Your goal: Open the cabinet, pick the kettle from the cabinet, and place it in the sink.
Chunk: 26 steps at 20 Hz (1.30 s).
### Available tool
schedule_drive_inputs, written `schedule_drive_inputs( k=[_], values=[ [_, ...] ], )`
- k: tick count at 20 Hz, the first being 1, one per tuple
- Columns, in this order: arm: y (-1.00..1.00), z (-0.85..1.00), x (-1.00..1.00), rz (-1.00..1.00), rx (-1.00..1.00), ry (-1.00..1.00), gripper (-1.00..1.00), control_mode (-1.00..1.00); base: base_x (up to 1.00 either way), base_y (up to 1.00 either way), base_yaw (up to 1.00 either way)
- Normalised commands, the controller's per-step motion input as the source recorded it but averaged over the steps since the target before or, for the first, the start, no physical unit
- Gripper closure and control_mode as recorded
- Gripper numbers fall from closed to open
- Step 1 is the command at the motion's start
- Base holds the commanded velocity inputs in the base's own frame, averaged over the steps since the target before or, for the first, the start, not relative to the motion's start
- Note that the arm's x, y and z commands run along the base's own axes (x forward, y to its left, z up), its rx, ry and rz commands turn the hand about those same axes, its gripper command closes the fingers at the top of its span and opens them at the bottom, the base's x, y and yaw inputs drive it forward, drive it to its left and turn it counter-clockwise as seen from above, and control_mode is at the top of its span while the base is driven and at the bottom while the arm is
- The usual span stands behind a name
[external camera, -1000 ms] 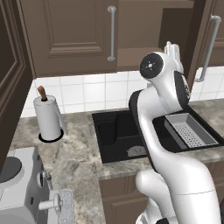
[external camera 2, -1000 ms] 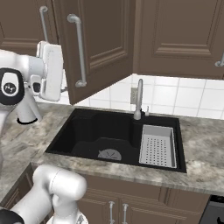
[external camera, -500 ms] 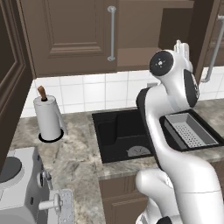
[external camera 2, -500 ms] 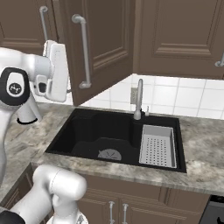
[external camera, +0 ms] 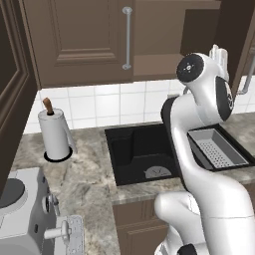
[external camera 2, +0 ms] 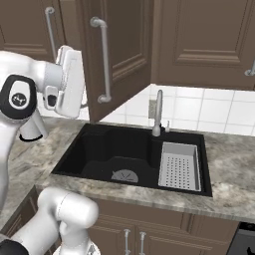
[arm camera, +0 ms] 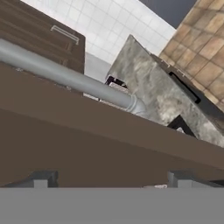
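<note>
Dark brown wooden wall cabinet [external camera 2: 124,45]: panelled doors, matt, smooth; lighter brown inside. Long silver bar handle [external camera 2: 103,60]: brushed metal, satin sheen. Black rectangular recessed sink [external camera 2: 114,154]: matt, smooth, round metal drain. Grey marbled stone countertop [external camera: 89,174]: mottled, low gloss. Grey perforated rectangular tray [external camera 2: 180,166]: metal look, matt. Silver tap [external camera 2: 158,113]: smooth metal. White paper-towel roll [external camera: 55,134]: paper, matt, brown wooden knob. White square wall tiles [external camera: 114,104]: smooth, slight gloss. White robot arm [external camera: 199,149]: glossy plastic shell.
</note>
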Motion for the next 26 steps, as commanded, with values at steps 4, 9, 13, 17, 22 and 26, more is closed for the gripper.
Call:
schedule_drive_inputs(
  k=[4,9,13,17,22,26],
  values=[
    [-0.38,0.0,-0.09,-0.07,0.02,0.0,-1.0,-1.0,0.0,0.0,0.0],
    [-0.49,0.0,0.0,-0.03,0.04,0.01,-1.0,-1.0,0.0,0.0,0.0],
    [-0.53,0.0,0.0,-0.01,0.05,0.02,-1.0,-1.0,0.0,0.0,0.0],
    [-0.52,0.0,0.0,0.0,0.04,0.04,-1.0,-1.0,0.0,0.0,0.0],
    [-0.46,-0.01,0.0,0.0,0.02,0.02,-1.0,-1.0,0.0,0.0,0.0],
    [-0.28,-0.04,0.0,0.0,0.0,0.0,-1.0,-1.0,0.0,0.0,0.0]
  ],
)
